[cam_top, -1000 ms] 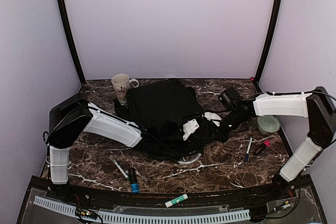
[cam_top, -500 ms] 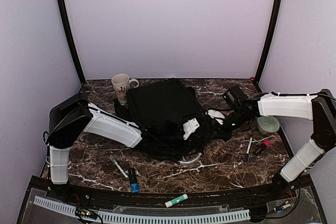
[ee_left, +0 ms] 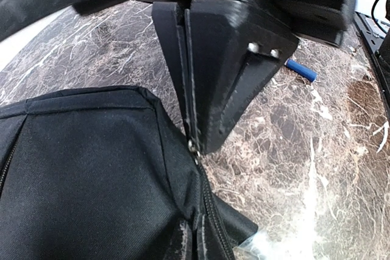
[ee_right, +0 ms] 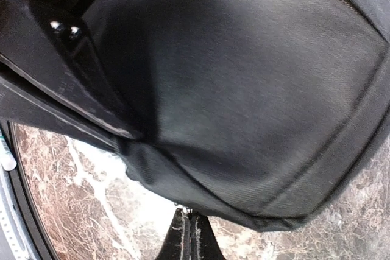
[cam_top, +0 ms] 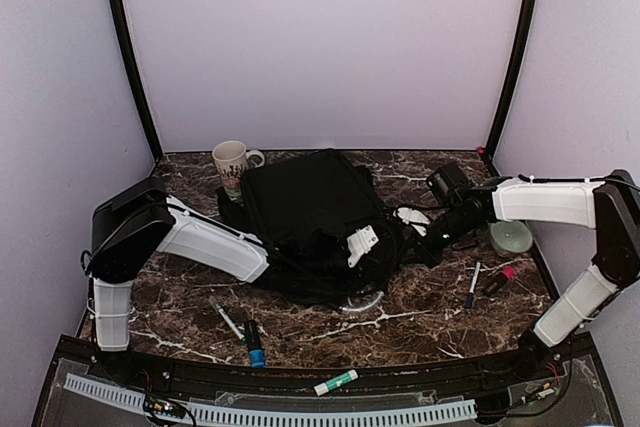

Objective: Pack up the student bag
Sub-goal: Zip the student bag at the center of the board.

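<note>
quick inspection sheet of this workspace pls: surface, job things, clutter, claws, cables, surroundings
surface: dark marble table, no spill seen
job's things: student bag, black, lying mid-table, two zippers in the left wrist view
clutter: mug at the bag's far left corner; blue-capped marker in front of the bag; green marker on the near rail; blue pen and round pale tub to the bag's right
claws: left claw shut, tips at one of the bag's zippers; right claw shut at the bag's edge; whether either grips it is unclear
cables: thin black cable along the right arm
surroundings: plain pale walls, black corner posts
</note>
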You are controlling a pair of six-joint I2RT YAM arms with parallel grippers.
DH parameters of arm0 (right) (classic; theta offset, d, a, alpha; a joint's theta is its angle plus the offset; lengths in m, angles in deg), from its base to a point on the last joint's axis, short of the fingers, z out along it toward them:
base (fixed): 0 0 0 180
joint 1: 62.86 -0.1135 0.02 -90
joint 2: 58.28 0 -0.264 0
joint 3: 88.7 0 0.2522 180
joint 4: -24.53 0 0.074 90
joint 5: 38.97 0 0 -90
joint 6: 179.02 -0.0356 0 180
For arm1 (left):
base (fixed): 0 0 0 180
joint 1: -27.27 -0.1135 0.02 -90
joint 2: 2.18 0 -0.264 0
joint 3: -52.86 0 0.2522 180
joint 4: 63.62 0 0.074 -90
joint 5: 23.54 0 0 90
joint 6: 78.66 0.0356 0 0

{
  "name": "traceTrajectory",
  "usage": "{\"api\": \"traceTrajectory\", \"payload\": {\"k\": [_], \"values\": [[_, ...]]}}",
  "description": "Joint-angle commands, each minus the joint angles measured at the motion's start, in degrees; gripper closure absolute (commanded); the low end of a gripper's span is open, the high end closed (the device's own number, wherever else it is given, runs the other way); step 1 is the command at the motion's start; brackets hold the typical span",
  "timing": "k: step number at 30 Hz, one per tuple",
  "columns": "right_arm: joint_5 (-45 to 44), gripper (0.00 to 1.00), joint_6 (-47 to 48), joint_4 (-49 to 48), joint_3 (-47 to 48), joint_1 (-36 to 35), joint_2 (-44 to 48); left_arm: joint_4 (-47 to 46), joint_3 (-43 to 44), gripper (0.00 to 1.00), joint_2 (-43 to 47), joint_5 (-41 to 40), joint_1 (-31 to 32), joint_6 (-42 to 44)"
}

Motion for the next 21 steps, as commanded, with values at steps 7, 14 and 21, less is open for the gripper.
{"api": "traceTrajectory", "payload": {"k": [7, 14, 21], "values": [[-10.2, 1.0, 0.42, -3.8, 1.21, 4.09, -5.77, 9.01, -6.9, 1.0, 12.49, 0.68, 4.2, 4.59], [-13.65, 1.0, -0.01, -4.58, 4.32, 7.73, -9.34, 14.27, -12.88, 1.0, 19.15, -2.89, 5.66, 6.58], [-13.1, 1.0, -0.35, -4.61, 4.5, 7.73, -10.29, 17.06, -15.17, 1.0, 20.01, -5.71, 5.6, 7.18]]}}
